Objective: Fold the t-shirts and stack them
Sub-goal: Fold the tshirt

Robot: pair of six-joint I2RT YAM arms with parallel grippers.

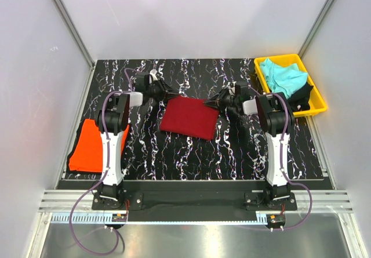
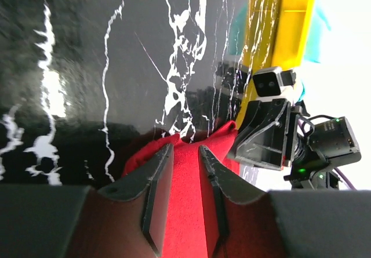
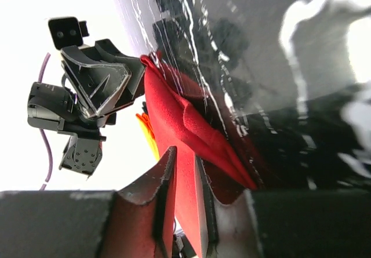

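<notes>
A dark red t-shirt [image 1: 188, 117], folded into a rectangle, lies in the middle of the black marbled table. My left gripper [image 1: 171, 95] is shut on its far left corner and my right gripper [image 1: 212, 102] on its far right corner. In the left wrist view the red cloth [image 2: 185, 206] runs between the fingers of the left gripper [image 2: 185, 148]. In the right wrist view the cloth [image 3: 174, 110] passes between the fingers of the right gripper [image 3: 184, 153]. The far edge sags between the two grippers. A bright orange t-shirt [image 1: 90, 146] lies folded at the left edge.
A yellow tray [image 1: 320, 104] at the far right holds a turquoise t-shirt [image 1: 282, 75] and a black one [image 1: 302, 93]. White walls stand on three sides. The arm bases stand at the near edge.
</notes>
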